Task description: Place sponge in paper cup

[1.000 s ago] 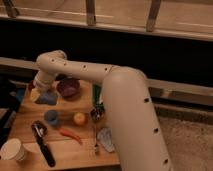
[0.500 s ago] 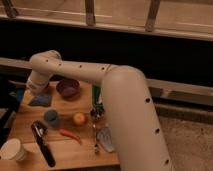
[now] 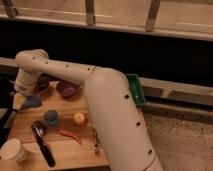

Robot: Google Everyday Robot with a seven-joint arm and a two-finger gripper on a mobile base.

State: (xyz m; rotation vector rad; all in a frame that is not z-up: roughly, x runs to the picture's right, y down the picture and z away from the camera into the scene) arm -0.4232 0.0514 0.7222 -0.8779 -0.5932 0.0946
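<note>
Camera view: gripper (image 3: 25, 97) sat at far left end of white arm (image 3: 100, 95), high over back-left of wooden table (image 3: 65, 145) — finger state couldn't be told. Blue sponge (image 3: 31, 102) hung from it, moving along with it. Paper cup (image 3: 12, 149) stood at front-left corner, well apart from sponge. Also on table: purple bowl (image 3: 68, 89) near back, blue round obj. (image 3: 51, 117), yellow-orange fruit (image 3: 79, 118), red pepper (image 3: 69, 134), black-handled utensil (image 3: 42, 142). Green bin (image 3: 136, 90) sat behind arm, at right.
</note>
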